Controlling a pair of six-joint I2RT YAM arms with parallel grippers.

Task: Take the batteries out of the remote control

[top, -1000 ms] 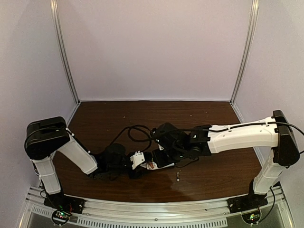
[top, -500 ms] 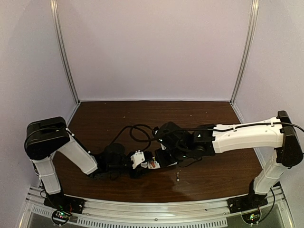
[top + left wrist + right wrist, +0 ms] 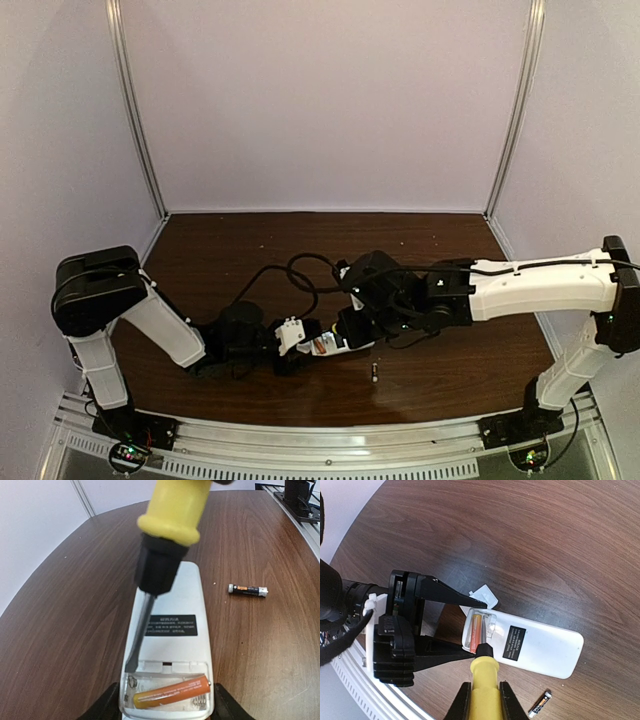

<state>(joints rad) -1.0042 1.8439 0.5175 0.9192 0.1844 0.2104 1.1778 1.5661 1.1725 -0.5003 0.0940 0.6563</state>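
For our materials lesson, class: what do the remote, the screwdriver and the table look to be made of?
Remote: probably plastic; white, smooth, faintly glossy moulded shell.
Screwdriver: the handle looks like yellow plastic with a black collar, and the shaft seems to be bare grey metal.
Table: dark brown wood-grain top with a soft sheen; it could be real wood or laminate, the look leaves it open.

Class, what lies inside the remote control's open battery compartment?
One orange battery, lying askew; no second battery is in there. The blade of the screwdriver reaches its rim. Anything beneath the battery is covered.
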